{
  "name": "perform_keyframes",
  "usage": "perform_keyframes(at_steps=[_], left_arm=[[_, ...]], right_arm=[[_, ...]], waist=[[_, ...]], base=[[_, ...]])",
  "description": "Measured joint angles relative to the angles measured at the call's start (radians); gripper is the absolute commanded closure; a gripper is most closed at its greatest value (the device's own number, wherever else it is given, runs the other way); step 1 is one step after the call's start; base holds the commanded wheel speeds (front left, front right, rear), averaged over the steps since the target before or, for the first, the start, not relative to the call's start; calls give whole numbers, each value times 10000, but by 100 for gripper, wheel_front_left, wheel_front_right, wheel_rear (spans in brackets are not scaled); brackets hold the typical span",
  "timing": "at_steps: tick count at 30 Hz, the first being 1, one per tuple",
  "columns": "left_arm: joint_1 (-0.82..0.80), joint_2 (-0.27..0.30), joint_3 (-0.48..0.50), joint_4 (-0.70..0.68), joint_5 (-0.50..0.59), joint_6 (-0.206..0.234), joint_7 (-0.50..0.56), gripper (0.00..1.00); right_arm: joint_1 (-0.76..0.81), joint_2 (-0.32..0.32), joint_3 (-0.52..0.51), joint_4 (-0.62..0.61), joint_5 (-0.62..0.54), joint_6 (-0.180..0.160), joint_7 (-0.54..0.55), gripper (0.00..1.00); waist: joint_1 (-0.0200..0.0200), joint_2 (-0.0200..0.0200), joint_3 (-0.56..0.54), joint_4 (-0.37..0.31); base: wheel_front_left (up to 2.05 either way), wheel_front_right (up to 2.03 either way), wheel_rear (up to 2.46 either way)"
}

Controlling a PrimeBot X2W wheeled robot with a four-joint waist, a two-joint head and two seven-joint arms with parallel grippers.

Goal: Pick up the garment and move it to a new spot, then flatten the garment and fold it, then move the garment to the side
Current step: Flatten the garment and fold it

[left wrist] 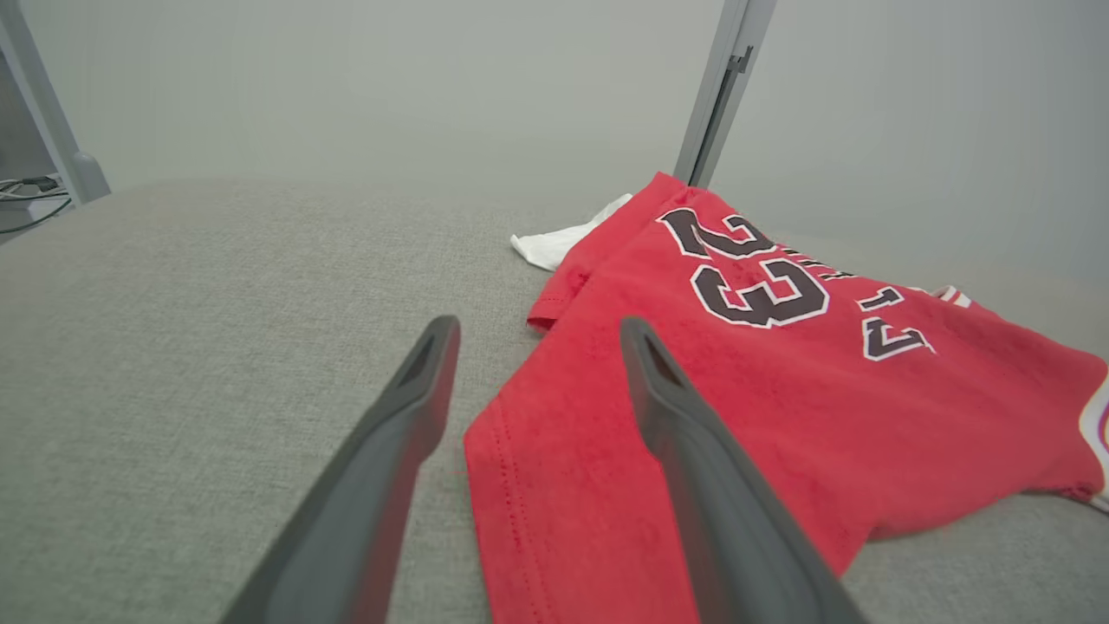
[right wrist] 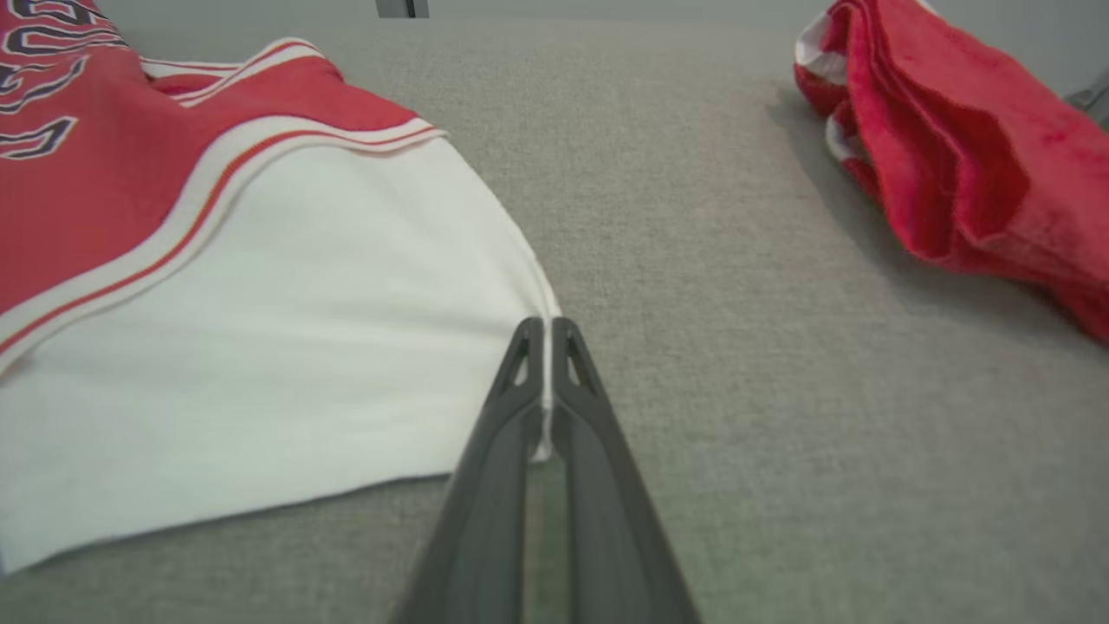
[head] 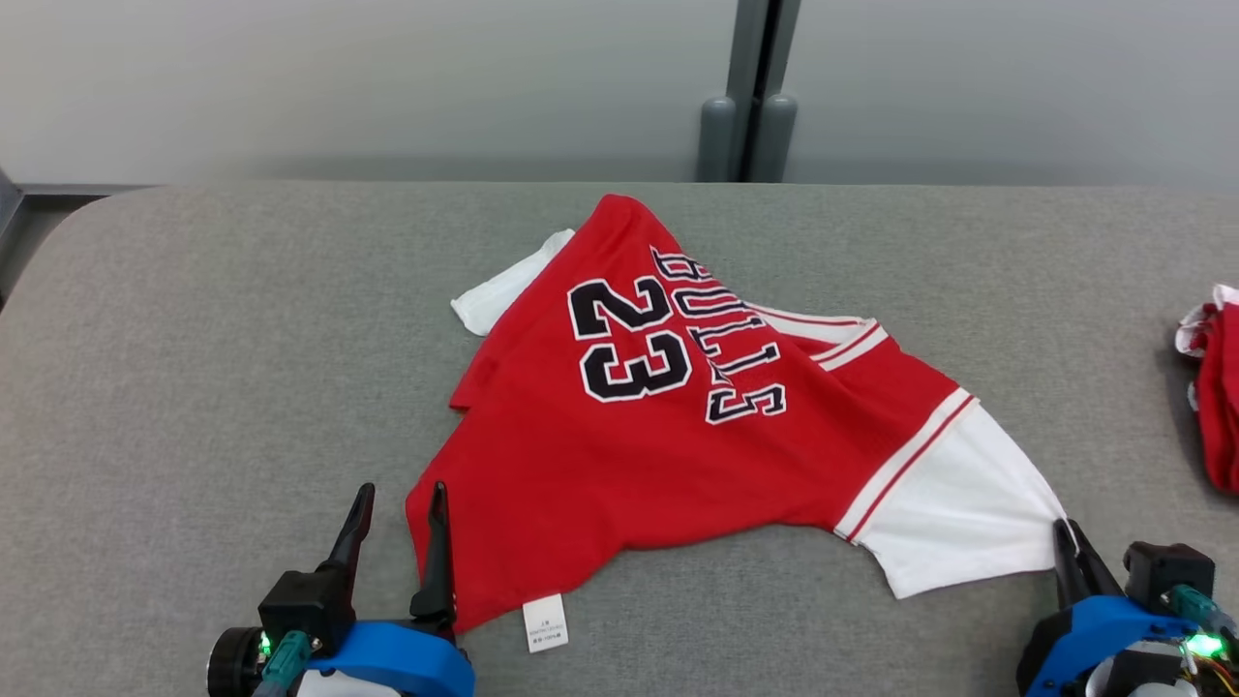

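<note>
In the head view, the right edge is cutting off the second red garment (head: pixel 1218 397), the white label (head: pixel 545 621) at the near hem of the jersey (head: pixel 629 465) is showing print too small to read, and the red body is covering most of the far left white sleeve (head: pixel 498 295).

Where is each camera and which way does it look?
Head view: on the head, facing down at the jersey; left gripper and right gripper at the bottom.
Left wrist view: on that wrist, looking along open fingers at the red hem.
Right wrist view: on that wrist, looking along shut fingers pinching the white sleeve.
Head and right wrist share the other red garment.
</note>
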Motion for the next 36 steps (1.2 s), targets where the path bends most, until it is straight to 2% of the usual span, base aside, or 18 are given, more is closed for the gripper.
perform_keyframes(at_steps=[7, 8, 9, 13, 18, 22, 28, 36], left_arm=[[67, -6, 197, 209, 4, 86, 0, 0], [86, 0, 224, 228, -2, 94, 0, 0], [102, 0, 247, 253, -2, 107, 0, 0], [180, -4, 286, 265, 2, 228, 0, 0], [222, -2, 351, 249, 6, 366, 0, 0], [236, -4, 374, 278, 6, 405, 0, 0], [416, -2, 405, 278, -8, 495, 0, 0], [702, -4, 522, 474, -123, 499, 0, 0]], right_arm=[[430, -82, -67, -257, 35, 0, 0, 99], [463, -59, -79, -311, 35, 0, 0, 22], [480, -25, -73, -458, 35, 0, 2, 0], [469, 113, 125, -1501, 159, -8, 2, 0], [408, 311, 1135, -2832, 771, -8, 2, 0], [334, 330, 1971, -3423, 1381, -8, 0, 0], [523, 345, 2681, -3572, 1810, -8, 0, 0], [1013, 351, 3206, -2976, 1824, -8, 0, 0]], waist=[[0, 0, -294, -547], [0, 0, -338, -601], [-1, 0, -380, -650], [-1, 0, -493, -771], [0, 0, -645, -807], [0, 0, -844, -787], [-1, 0, -1160, -725], [-1, -1, -1454, -718]], base=[[0, 0, 0], [0, 0, 0], [0, 0, 0], [0, 0, 0], [0, 0, 0], [0, 0, 0], [0, 0, 0], [0, 0, 0]])
